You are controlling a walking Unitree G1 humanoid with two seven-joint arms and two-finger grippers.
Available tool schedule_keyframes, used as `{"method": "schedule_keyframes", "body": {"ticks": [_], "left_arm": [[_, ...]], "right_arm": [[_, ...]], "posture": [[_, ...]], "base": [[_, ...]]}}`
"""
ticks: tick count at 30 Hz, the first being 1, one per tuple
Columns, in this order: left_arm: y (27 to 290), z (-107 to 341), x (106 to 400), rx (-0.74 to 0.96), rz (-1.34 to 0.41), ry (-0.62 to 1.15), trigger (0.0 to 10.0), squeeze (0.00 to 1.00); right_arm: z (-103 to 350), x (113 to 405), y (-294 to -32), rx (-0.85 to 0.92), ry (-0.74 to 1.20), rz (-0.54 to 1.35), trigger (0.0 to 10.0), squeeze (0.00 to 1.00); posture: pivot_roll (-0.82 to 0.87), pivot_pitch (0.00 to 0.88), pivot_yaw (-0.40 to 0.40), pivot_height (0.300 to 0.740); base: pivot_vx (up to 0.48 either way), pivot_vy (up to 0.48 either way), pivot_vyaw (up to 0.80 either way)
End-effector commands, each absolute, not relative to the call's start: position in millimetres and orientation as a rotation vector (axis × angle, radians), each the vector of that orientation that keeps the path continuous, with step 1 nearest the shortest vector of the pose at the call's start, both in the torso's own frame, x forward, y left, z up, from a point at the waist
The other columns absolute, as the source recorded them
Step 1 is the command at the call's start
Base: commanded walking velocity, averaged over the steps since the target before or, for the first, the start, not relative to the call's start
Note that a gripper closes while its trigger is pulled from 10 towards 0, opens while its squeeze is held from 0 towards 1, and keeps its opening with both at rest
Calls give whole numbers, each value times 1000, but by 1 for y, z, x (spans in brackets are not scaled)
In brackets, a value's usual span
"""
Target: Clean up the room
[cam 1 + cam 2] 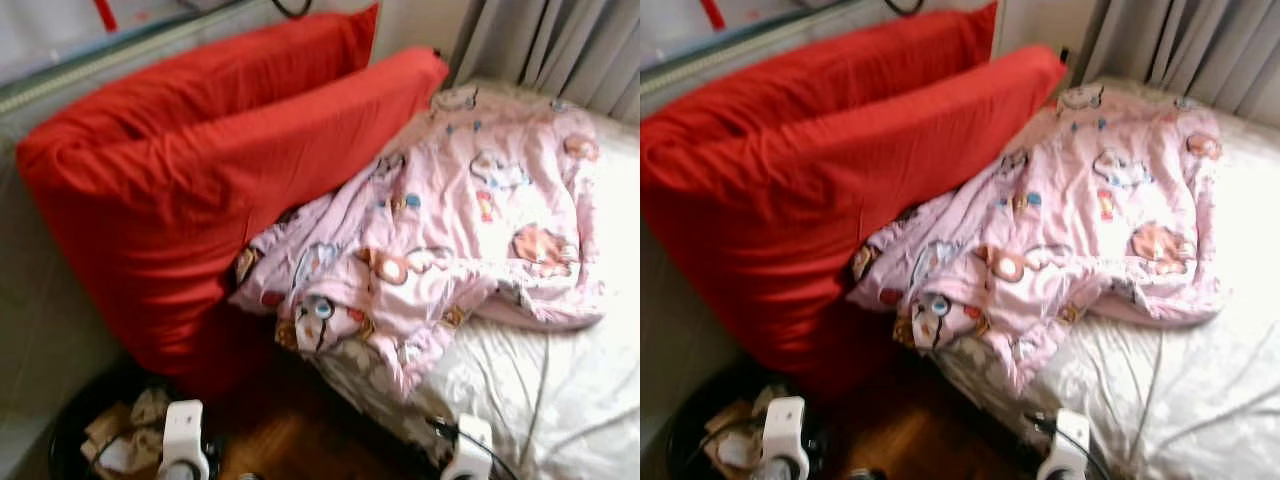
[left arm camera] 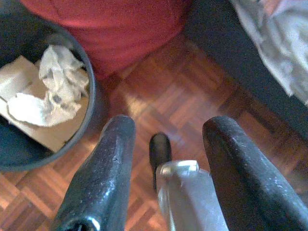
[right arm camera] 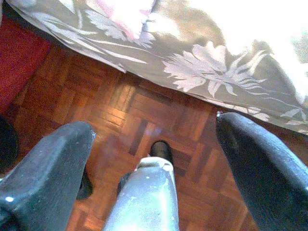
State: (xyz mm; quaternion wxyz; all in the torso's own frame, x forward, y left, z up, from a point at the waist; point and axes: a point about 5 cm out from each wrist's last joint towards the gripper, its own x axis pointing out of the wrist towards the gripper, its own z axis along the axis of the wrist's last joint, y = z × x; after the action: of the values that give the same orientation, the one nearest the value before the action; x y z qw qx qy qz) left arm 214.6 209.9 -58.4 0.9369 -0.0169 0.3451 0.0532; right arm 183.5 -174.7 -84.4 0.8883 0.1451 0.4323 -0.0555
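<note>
A big folded red cushion leans against the wall at the bed's [image 1: 560,400] head end, and a crumpled pink patterned quilt [image 1: 450,240] lies over that end of the bed, its lower corner hanging past the bed's side edge. On the parquet floor [image 2: 192,96] beside the cushion stands a dark bin [image 2: 89,103] holding crumpled paper [image 2: 53,86]. The left gripper [image 2: 166,144] hangs above the floor near the bin with fingers apart and nothing between them, and the right gripper [image 3: 154,159], likewise spread and unladen, hangs above the floor just beside the bed's floral skirt [image 3: 202,72].
</note>
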Motion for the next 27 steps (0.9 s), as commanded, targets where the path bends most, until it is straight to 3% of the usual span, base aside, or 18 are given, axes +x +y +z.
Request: {"method": "schedule_keyframes", "body": {"ticks": [1, 5, 15, 20, 27], "left_arm": [[208, -63, 207, -40, 113, 733, 10000, 0], [208, -63, 208, -44, 113, 732, 10000, 0], [205, -63, 208, -66, 115, 725, 10000, 0], [204, -63, 208, -70, 117, 722, 10000, 0], [204, -63, 209, -73, 118, 718, 10000, 0]], "right_arm": [[-88, 175, -179, 276, 931, -112, 10000, 0], [-88, 175, -177, 262, 929, -85, 10000, 0], [-89, 173, -176, 248, 933, -59, 10000, 0], [-89, 173, -176, 242, 934, -60, 10000, 0], [-89, 173, -177, 262, 931, -78, 10000, 0]], "posture": [[99, 151, -52, 740], [96, 150, -54, 740], [96, 150, -58, 740], [97, 149, -59, 740], [94, 144, -58, 740]], "base": [[0, 0, 450], [0, 0, 547], [0, 0, 0], [0, 0, 800], [0, 0, 0]]}}
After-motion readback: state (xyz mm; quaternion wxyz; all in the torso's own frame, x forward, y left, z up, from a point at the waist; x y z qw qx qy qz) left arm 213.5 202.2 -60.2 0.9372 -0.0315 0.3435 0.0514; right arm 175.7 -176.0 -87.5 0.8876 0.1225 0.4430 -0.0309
